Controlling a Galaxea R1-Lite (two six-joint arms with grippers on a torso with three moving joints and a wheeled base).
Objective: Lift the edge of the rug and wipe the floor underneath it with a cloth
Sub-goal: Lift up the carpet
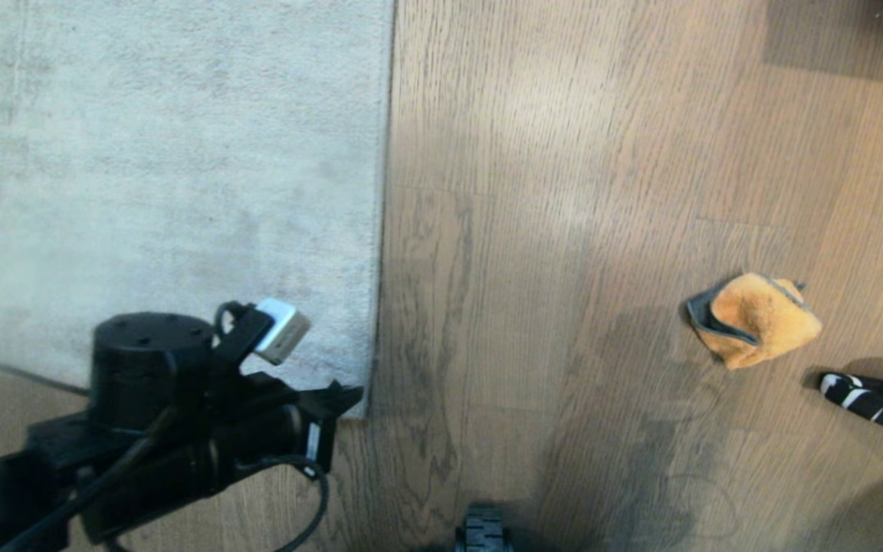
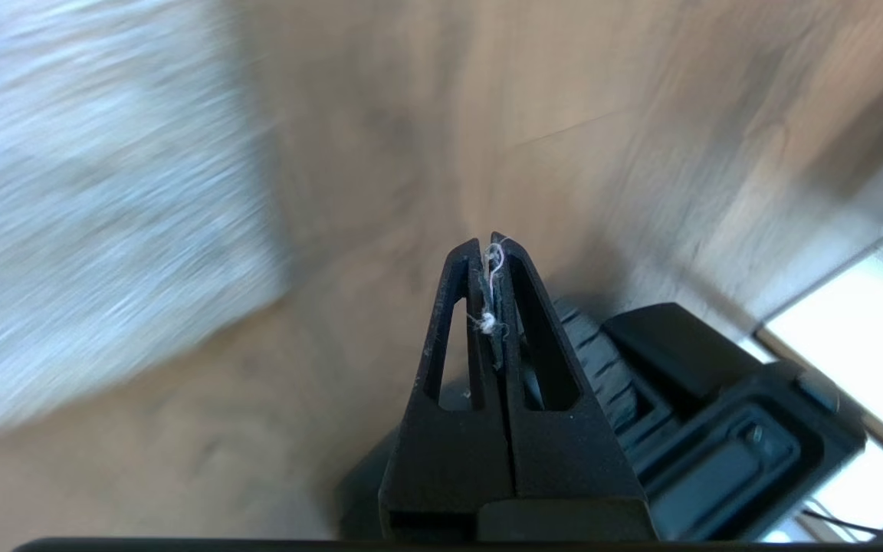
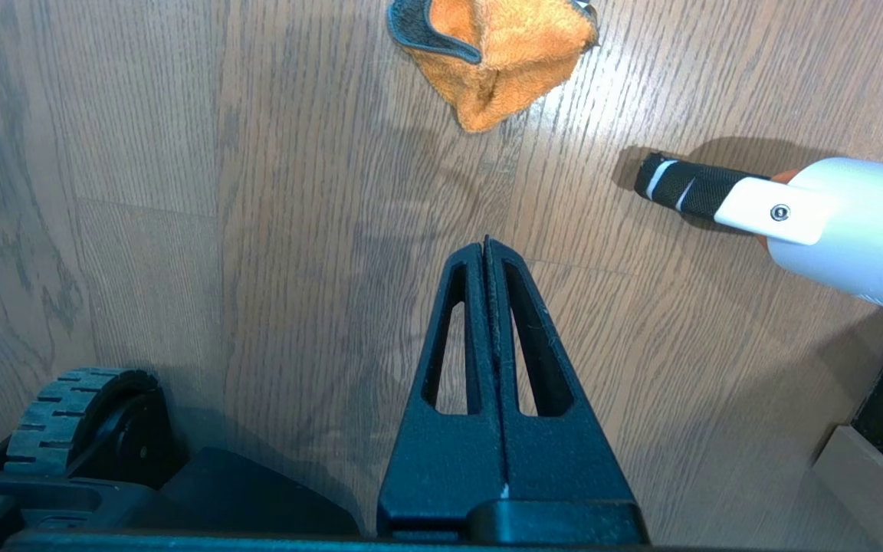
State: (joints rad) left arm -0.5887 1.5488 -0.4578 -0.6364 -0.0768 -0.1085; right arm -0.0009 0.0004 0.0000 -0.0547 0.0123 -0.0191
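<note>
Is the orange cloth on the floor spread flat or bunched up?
Bunched up. The orange cloth sits in a crumpled heap on the wood floor, its grey-trimmed edge folded over, well apart from the rug edge.

Brown wood-grain plank floor (image 1: 564,192), soft light patch, dark shadow at far right corner.

One rug (image 1: 165,176), one cloth (image 1: 756,318), two grippers (image 2: 489,244) (image 3: 486,244).

The floor (image 1: 564,192) is matt brown wood-grain plank with dark streaks. The rug edge (image 1: 382,230) borders short, pale grey-beige pile. The cloth (image 1: 756,318) is fuzzy orange microfibre with grey trim.
</note>
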